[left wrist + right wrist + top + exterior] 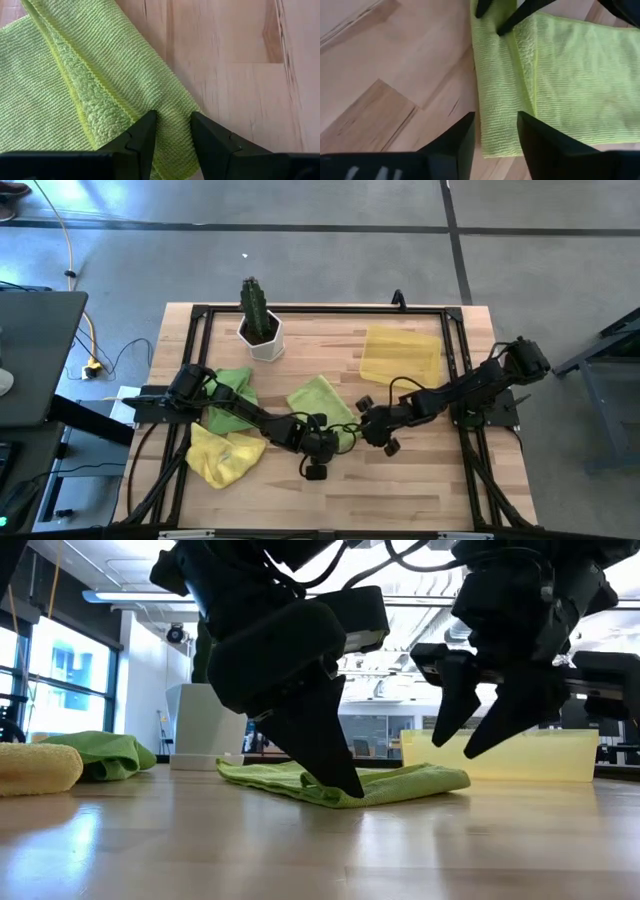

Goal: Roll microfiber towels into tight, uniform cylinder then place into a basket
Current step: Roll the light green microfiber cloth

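Observation:
A lime green towel [318, 402] lies on the table's middle, its near edge folded over into a strip [502, 85]. My left gripper [328, 442] stands on that strip, fingers down [345, 785]. My right gripper [372, 427] is open and hangs just above the strip's right end [495, 140], clear of it in the low view [472, 740]. A second green towel [235, 385] and a yellow towel [222, 452] lie crumpled at the left. The yellow basket [400, 352] stands at the far right. My left gripper has the towel's folded near edge [172, 107] between its two fingers, several layers thick. The fingers [142, 135] come from above, slanting down, and stand astride the strip. The towel lies flat on the table, slack, and no part of it is lifted.
A white pot with a green cactus [262, 330] stands at the far left of the middle. A black frame [320, 310] runs around the table's edges. Bare wood lies between the towel and the basket and along the near edge.

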